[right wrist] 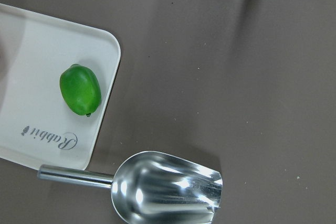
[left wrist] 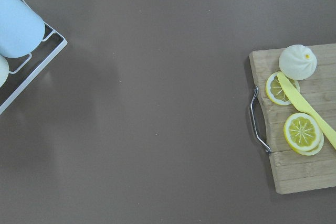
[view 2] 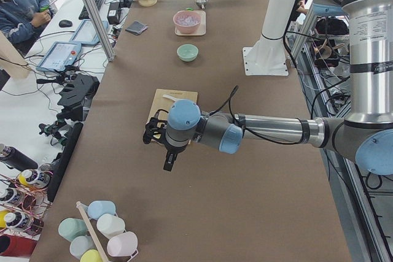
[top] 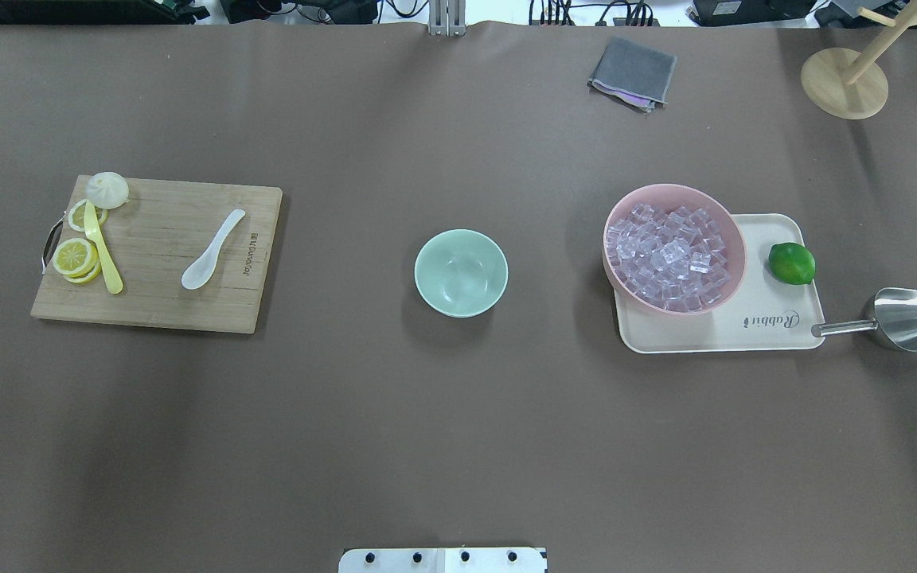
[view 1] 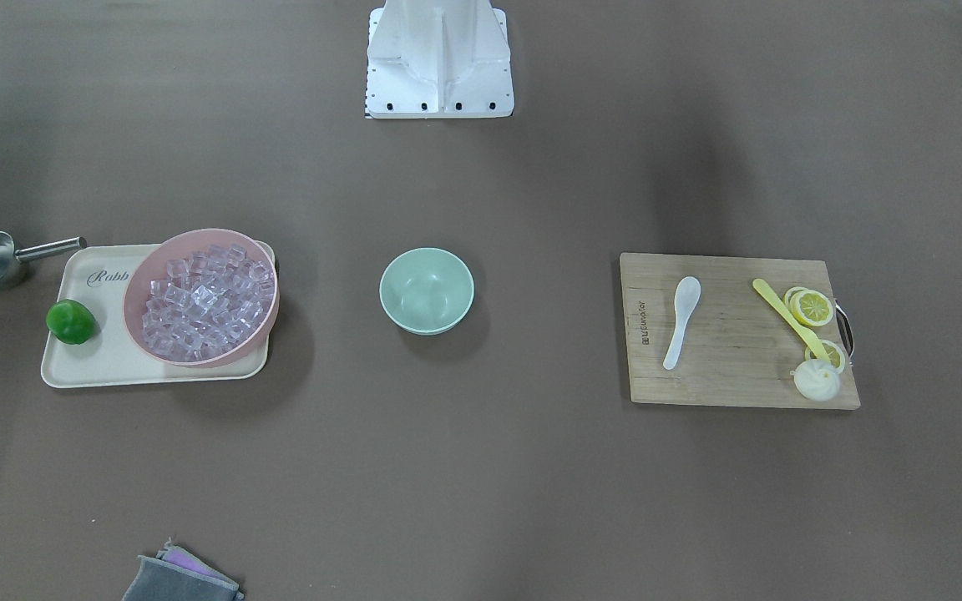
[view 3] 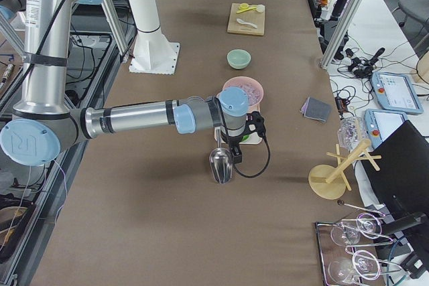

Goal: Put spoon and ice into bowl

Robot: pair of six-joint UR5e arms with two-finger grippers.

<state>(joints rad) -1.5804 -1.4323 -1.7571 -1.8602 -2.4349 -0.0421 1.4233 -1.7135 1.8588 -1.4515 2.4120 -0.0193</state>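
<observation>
The brown counter [top: 458, 438] runs wide. The left arm [view 2: 270, 130] reaches out above its left end, and I cannot tell whether the left pincer [view 2: 168, 162] is spread or pressed together. The right arm [view 3: 134, 120] hangs over the right end; its right pincer [view 3: 236, 157] is just as hard to read. On the left lies a wooden cutting board [top: 164, 294], on the right a cream tray [top: 705, 330] carrying a pink bowl [top: 669, 192]. The mint-green bowl [top: 461, 273] stands between them, apart from both. A metal scoop [top: 908, 318] rests just right of the tray. The spoon [top: 212, 251] lies on the board. The ice [top: 669, 259] is heaped in the pink bowl.
</observation>
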